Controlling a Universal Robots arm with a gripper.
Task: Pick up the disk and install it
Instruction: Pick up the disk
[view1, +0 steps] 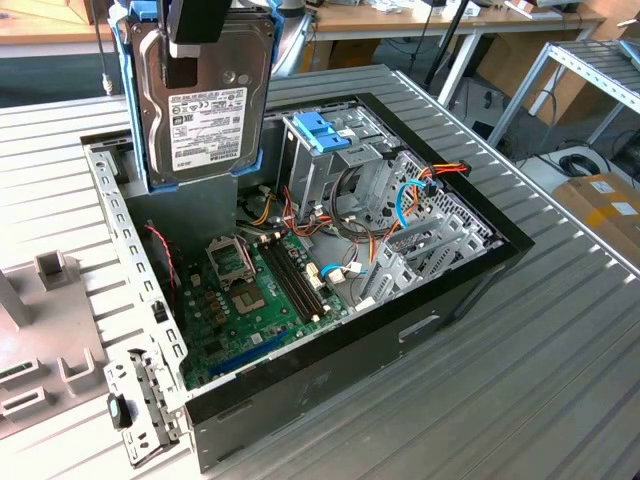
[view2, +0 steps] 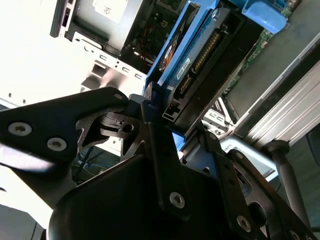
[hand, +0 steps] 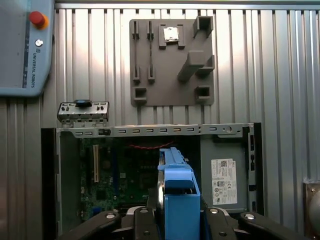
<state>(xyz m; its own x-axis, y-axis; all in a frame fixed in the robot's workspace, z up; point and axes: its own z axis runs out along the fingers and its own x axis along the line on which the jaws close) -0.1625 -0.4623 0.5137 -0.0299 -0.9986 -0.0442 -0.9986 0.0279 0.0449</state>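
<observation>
My jaws squeeze the disk (view1: 205, 105) and hold it up on its edge, over the open computer box (view1: 330, 385).

Bright, even light in exterior view; sheen on ribbed table (view1: 560, 400) & on metal face of the disk (view1: 205, 100); soft shadow inside computer case (view1: 330, 380) by its walls. In second wrist view, bkgd blown out to white, gripper (view2: 174, 119) dark & underexposed in fg. In first wrist view, flat light on table, case interior dim.
</observation>
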